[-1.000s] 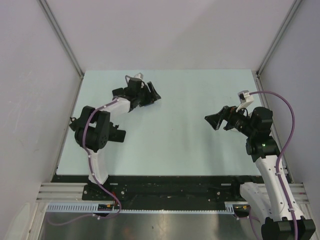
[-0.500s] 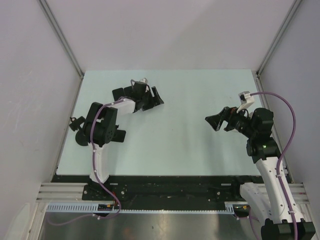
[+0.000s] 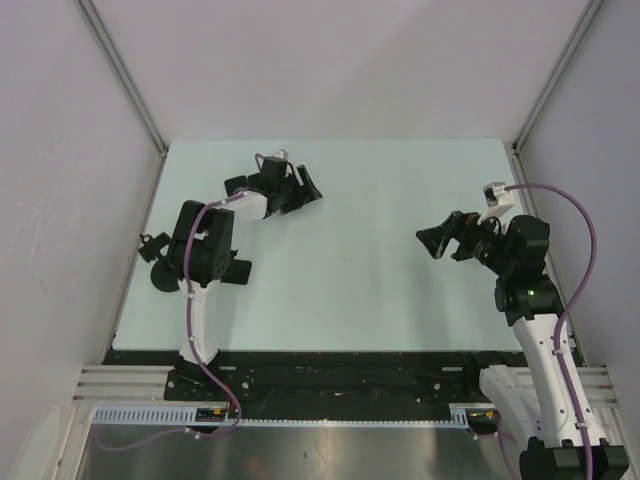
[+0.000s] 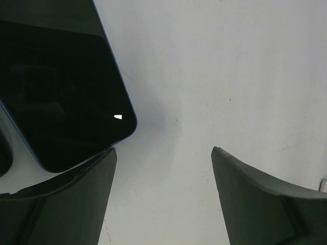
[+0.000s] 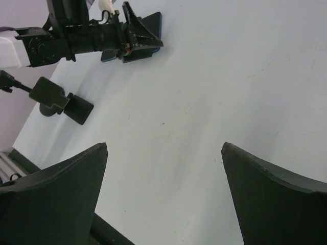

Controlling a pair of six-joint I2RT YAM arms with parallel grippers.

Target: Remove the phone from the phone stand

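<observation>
A: Item one, phone (image 4: pixel 61 87)?
B: It is lying flat on the table (image 4: pixel 230 76), screen dark, with one corner just beyond a fingertip of the left gripper (image 4: pixel 163 151). The jaws are standing apart, holding nothing. Only the left wrist view is showing it plainly.
A: Item two?
B: Right gripper (image 5: pixel 164 145), gaping and empty. Its view is catching the phone stand (image 5: pixel 48 93) far ahead to its left, well apart from the left gripper.

The phone (image 4: pixel 61 92) shows a glossy black glass face with a thin blue rim. The bench (image 4: pixel 230 76) is pale, smooth and matt, faintly scuffed. The left claw (image 4: pixel 163 153) is matt black plastic, rough along its edges.
</observation>
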